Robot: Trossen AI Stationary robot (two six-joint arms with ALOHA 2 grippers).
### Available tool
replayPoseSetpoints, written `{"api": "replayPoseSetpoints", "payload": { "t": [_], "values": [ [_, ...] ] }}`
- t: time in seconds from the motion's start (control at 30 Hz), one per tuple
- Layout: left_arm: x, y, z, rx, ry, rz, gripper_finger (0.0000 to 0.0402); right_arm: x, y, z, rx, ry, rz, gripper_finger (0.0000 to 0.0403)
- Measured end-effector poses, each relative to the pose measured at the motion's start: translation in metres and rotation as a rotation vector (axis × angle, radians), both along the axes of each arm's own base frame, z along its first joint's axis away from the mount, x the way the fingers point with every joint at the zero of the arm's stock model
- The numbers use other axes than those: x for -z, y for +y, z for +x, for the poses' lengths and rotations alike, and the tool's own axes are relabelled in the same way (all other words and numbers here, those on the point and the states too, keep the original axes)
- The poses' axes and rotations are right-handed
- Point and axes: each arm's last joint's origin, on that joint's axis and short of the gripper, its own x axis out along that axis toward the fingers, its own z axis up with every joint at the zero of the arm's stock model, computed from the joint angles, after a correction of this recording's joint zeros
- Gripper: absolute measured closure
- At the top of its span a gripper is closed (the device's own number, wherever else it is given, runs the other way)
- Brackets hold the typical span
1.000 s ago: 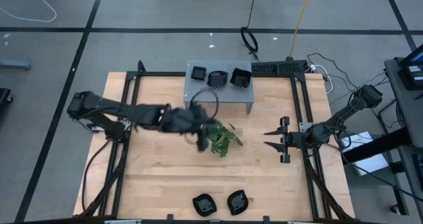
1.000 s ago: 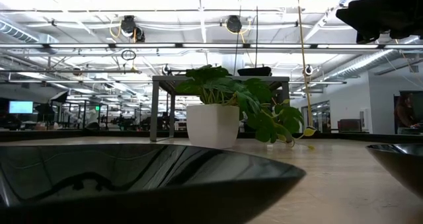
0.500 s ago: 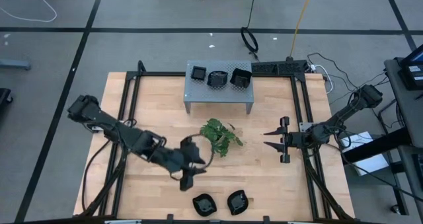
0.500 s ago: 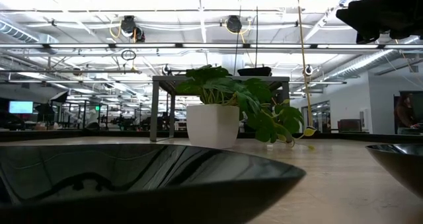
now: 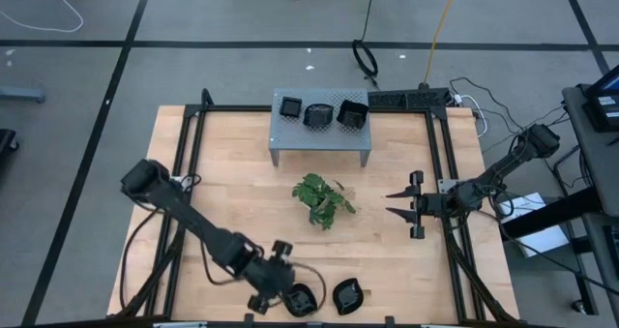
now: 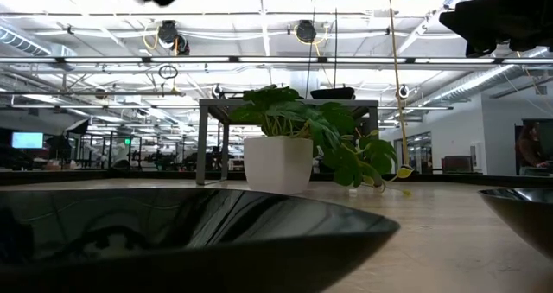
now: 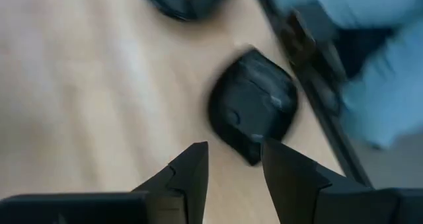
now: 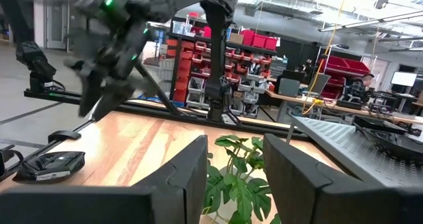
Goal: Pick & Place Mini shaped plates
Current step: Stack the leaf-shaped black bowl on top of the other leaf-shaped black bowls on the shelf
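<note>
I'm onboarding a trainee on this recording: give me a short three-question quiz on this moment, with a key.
1. True or false: three mini shaped plates sit on the grey perforated stand.
2. Which gripper is down near the front edge, by the two plates on the table: A) left gripper, B) right gripper?
3. Fill in: the green leafy potted plant stands on the ____, between the stand and the front plates.

Key: 1 true. 2 A; its fingers are open with nothing between them, aimed at a plate in the left wrist view. The right gripper waits open at the right side. 3 table.
</note>
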Motion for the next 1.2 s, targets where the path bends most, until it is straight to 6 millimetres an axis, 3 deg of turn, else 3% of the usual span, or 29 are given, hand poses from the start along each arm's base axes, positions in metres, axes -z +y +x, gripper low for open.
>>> {"api": "replayPoseSetpoints", "payload": {
  "t": [0.17,0.37,0.63,1.0,1.2],
  "values": [
    [0.039,-0.023,-0.002,0.192,0.095,0.043,0.0259,0.0,0.0,0.0,0.0,0.0,0.001,0.0268],
    [0.061,-0.042,-0.011,0.42,0.059,0.194,0.0259,0.0,0.0,0.0,0.0,0.0,0.001,0.0268],
    [0.063,-0.052,-0.012,0.559,-0.109,0.433,0.0259,0.0,0.0,0.0,0.0,0.0,0.0,0.0268],
    [0.061,-0.054,-0.008,0.626,-0.179,0.459,0.0259,0.0,0.0,0.0,0.0,0.0,0.0,0.0268],
    [0.078,-0.063,-0.004,0.639,-0.204,0.465,0.0259,0.0,0.0,0.0,0.0,0.0,0.0,0.0268]
  ]
}}
